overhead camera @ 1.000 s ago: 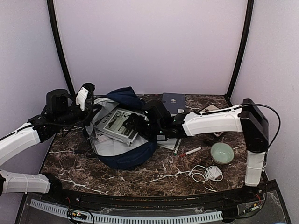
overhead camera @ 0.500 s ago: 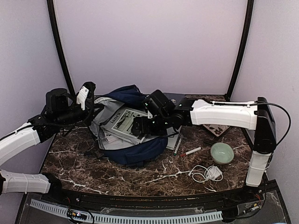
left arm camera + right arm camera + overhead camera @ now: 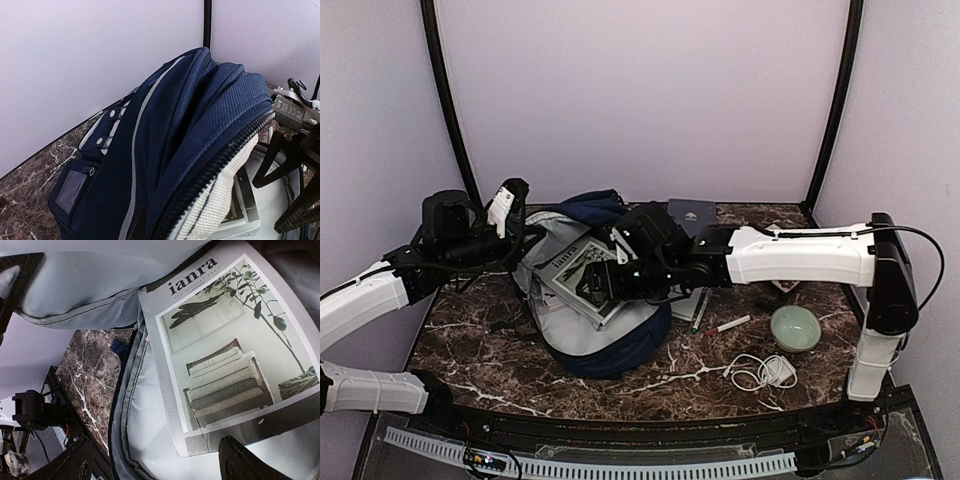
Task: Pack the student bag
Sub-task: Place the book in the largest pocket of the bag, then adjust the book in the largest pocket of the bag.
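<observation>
The student bag (image 3: 610, 345) lies open at the table's centre-left, navy outside with light grey lining (image 3: 150, 405). A grey magazine (image 3: 570, 272) titled "ianra" lies inside on the lining and fills the right wrist view (image 3: 225, 355). My right gripper (image 3: 595, 287) hovers over the magazine's lower edge with its fingers wide apart and nothing between them (image 3: 160, 462). My left gripper (image 3: 503, 207) is at the bag's upper left rim and holds the flap up. The navy fabric and zipper (image 3: 200, 150) fill the left wrist view.
A dark blue notebook (image 3: 691, 217) lies behind the right arm. A green pen (image 3: 698, 312), a red marker (image 3: 728, 326), a green bowl (image 3: 795, 327) and a white charger cable (image 3: 763, 372) lie right of the bag. Black frame posts stand at the back corners.
My right arm has risen a little, and the magazine now lies lower and flatter on the lining. The left arm has barely moved.
</observation>
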Robot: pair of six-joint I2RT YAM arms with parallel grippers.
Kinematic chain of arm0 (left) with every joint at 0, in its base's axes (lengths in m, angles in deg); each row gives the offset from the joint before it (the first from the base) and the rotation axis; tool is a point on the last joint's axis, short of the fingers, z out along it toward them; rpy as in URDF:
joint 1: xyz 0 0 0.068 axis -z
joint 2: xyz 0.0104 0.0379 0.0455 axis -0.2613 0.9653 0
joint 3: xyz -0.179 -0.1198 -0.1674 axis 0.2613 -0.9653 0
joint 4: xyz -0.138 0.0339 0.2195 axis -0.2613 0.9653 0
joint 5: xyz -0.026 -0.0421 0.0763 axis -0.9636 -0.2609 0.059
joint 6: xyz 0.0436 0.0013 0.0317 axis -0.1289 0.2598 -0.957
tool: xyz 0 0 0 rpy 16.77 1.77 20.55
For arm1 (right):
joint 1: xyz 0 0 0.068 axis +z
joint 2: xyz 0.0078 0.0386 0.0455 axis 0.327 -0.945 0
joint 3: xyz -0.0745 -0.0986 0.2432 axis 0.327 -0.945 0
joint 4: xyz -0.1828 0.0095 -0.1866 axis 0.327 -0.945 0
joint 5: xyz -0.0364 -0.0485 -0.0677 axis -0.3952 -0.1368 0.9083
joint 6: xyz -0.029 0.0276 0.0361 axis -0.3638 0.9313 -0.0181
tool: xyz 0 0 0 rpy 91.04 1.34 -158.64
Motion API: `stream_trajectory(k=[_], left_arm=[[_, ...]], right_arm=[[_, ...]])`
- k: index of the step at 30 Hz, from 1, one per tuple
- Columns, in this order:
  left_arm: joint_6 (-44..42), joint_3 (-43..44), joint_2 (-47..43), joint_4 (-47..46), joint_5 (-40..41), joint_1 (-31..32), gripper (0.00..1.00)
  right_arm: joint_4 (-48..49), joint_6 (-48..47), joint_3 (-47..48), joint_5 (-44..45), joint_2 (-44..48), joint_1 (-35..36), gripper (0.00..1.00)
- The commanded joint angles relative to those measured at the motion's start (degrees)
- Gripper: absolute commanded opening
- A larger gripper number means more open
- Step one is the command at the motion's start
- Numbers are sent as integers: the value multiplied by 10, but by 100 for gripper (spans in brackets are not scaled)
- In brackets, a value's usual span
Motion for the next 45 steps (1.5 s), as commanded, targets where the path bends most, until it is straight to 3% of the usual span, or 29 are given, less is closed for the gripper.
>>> stream_trajectory(k=[1, 5, 8, 11, 15, 24, 35, 45], left_arm=[[3, 25, -8, -43, -2, -3, 0], [3, 25, -8, -44, 0, -2, 0], [4, 25, -7, -43, -3, -2, 0], [3, 24, -5, -44, -3, -3, 0], [1, 24, -4, -43, -1, -3, 0], [2, 24, -2, -43, -7, -3, 0], [2, 25, 2, -44, -8, -3, 0], [2, 25, 0, -43, -8, -3, 0]], right_arm=[[11, -22, -3, 81, 41, 2, 86], [-24, -15, -58, 112, 84, -38, 82], [-30, -20, -83, 114, 91, -74, 72], [3, -51, -77, 103, 85, -81, 60], [23, -65, -49, 74, 45, -81, 53], [-1, -52, -21, 80, -17, -82, 52], [89, -34, -43, -18, -24, -53, 45], [52, -24, -77, 55, 41, -102, 53]])
